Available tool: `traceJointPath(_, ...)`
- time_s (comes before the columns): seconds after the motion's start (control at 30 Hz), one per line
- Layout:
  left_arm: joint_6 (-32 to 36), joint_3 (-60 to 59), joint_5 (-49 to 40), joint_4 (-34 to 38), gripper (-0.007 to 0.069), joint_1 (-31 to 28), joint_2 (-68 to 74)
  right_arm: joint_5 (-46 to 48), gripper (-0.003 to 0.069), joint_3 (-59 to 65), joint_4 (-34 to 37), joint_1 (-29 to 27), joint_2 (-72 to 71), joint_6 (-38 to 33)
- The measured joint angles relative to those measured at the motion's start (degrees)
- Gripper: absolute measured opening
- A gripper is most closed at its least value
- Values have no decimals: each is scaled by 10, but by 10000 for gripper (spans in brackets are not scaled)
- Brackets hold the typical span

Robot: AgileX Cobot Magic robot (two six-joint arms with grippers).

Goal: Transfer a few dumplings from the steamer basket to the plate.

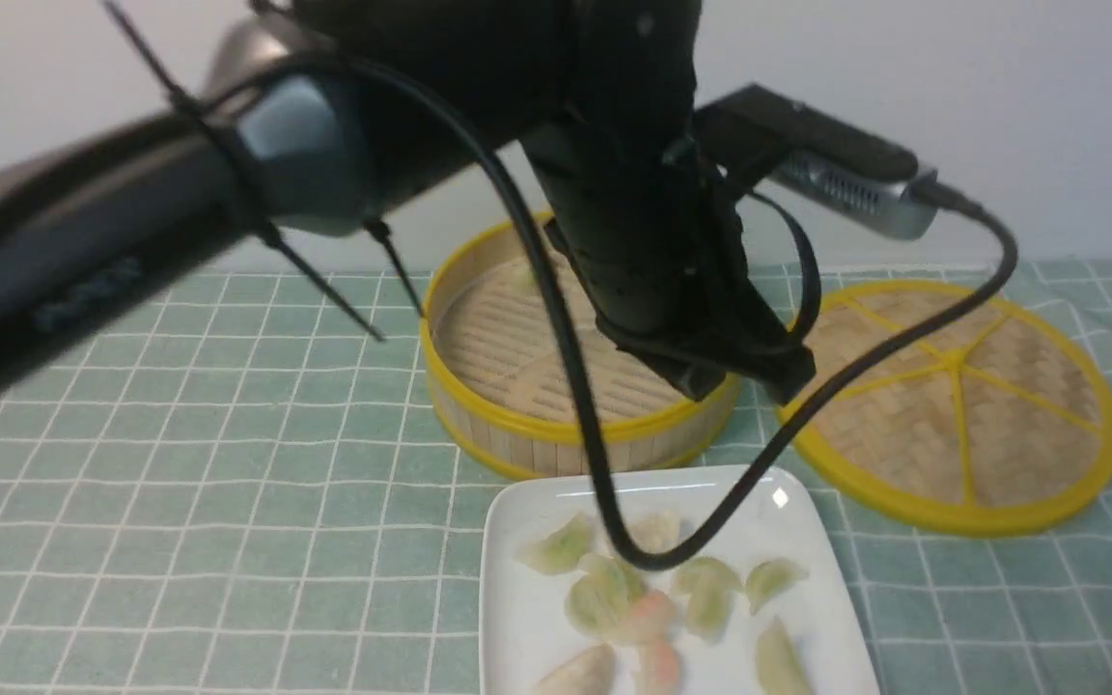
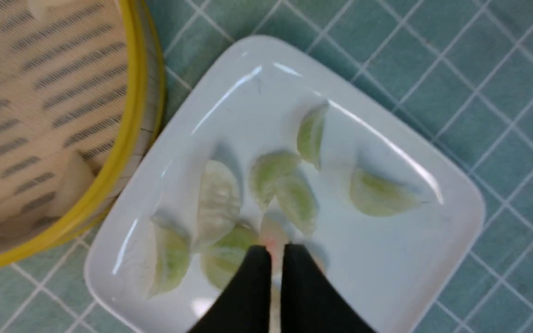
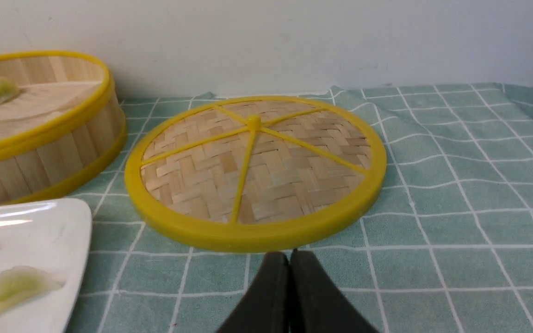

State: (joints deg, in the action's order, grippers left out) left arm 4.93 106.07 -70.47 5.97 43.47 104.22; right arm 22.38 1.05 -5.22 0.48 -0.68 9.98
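Left claw (image 2: pixel 273 253) is pinched together over the glossy white rounded-square ceramic plate (image 2: pixel 387 115) of small pale green crescent dumplings (image 2: pixel 377 196), right claw (image 3: pixel 289 255) closed too.

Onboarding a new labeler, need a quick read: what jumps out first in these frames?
The dark left arm fills the upper left of the front view, reaching over the steamer basket. Nearest the camera, the white plate carries a cluster of green and pink dumplings, while the basket is almost empty. Its yellow-rimmed lid lies flat on the cloth to the right.
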Motion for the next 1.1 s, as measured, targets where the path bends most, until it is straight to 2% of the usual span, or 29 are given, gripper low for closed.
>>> traceJointPath(0.27,-49,-142,8,-66,-6,0,-217,0,-15,0,0,0,0,0)
traceJointPath(0.67,-162,-417,173,-199,-6,0,-534,0,-15,0,0,0,0,0)
traceJointPath(0.8,-170,-484,206,-201,-6,0,-616,0,-15,0,0,0,0,0)
traceJointPath(1.1,-172,-504,208,-189,-6,0,-707,0,-15,0,0,0,0,0)
